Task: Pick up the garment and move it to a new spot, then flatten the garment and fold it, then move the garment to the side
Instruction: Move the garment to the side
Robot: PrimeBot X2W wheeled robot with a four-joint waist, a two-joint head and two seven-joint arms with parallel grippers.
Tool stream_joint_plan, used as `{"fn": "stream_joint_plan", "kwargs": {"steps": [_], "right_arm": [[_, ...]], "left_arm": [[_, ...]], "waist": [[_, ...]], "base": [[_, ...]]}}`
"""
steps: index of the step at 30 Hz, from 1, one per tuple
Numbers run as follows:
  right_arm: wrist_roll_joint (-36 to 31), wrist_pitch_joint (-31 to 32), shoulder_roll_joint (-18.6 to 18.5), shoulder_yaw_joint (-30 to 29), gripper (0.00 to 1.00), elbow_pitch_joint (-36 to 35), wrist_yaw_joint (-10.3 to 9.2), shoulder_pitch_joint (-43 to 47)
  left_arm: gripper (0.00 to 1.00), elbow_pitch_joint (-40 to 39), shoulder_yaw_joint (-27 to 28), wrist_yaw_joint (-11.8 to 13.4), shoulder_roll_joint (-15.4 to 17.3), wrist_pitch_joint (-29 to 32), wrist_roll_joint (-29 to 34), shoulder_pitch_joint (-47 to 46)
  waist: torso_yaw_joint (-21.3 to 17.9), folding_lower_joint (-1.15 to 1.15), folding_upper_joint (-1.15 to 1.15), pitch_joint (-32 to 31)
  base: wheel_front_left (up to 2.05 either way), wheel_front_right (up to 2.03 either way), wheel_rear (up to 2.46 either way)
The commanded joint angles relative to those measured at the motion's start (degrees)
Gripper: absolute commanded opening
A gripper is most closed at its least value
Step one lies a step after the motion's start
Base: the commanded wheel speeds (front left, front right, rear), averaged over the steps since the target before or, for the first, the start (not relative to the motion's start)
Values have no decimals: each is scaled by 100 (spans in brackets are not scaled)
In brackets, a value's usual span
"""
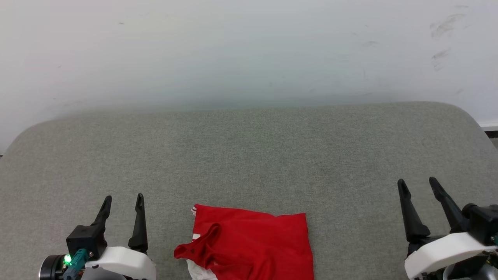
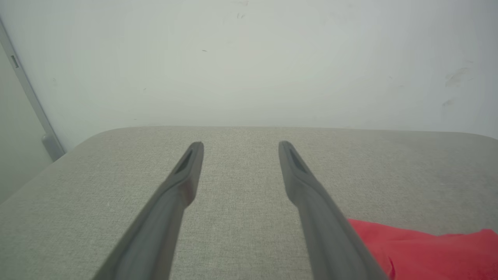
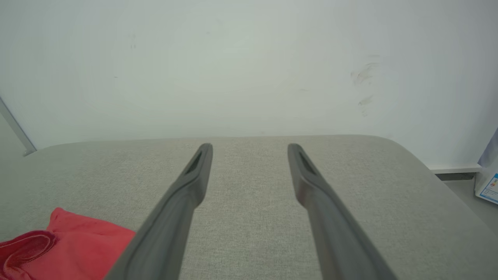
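garment (image 1: 256, 245) lies at near edge of grey surface (image 1: 249, 155); left pincer (image 1: 123, 196), right pincer (image 1: 416, 181) both spread.

Nothing can be read in any of the views: no word, number or brand comes out legibly. The nearest thing to writing is a small label (image 3: 491, 187) on a pale object (image 3: 491, 163) at the right edge of the right wrist view. It shows blue, orange and red marks, too small and blurred to make out. The garment (image 1: 253, 245) shows plain red fabric on its upper side in the head view, with a few white patches along its left edge, and no lettering can be made out on the part in view.
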Motion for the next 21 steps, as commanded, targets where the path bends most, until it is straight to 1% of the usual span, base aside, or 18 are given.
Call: {"fn": "stream_joint_plan", "kwargs": {"steps": [1, 6, 8, 11, 17, 21], "right_arm": [[11, 0, 20, -34, 100, -31, -3, 47], [183, 136, 28, -428, 100, 18, -3, 35], [290, 341, -49, -566, 100, 119, -3, 56], [535, 709, -178, -624, 100, 222, -3, 90], [1249, 1891, -449, -289, 100, 450, -3, 152], [1614, 2366, -538, 61, 100, 611, -3, 89]], "left_arm": [[100, -4, 18, -9, -2, -23, 27, 8], [100, -67, 77, -36, -36, -23, 76, -124], [100, -96, 108, -48, -47, -23, 98, -158], [100, -152, 137, -87, -87, -23, 124, -225], [100, -246, 194, -127, -200, -18, 218, -379], [100, -306, 214, -180, -314, -18, 284, -533]], "waist": [[13, 0, 0, 8], [200, 0, 0, 88], [321, 0, 0, 134], [519, 0, 0, 235], [925, 0, 0, 570], [1168, 0, 0, 787]], "base": [[0, 0, 0], [0, 0, 0], [0, 0, 0], [0, 0, 0], [0, 0, 0], [0, 0, 0]]}}
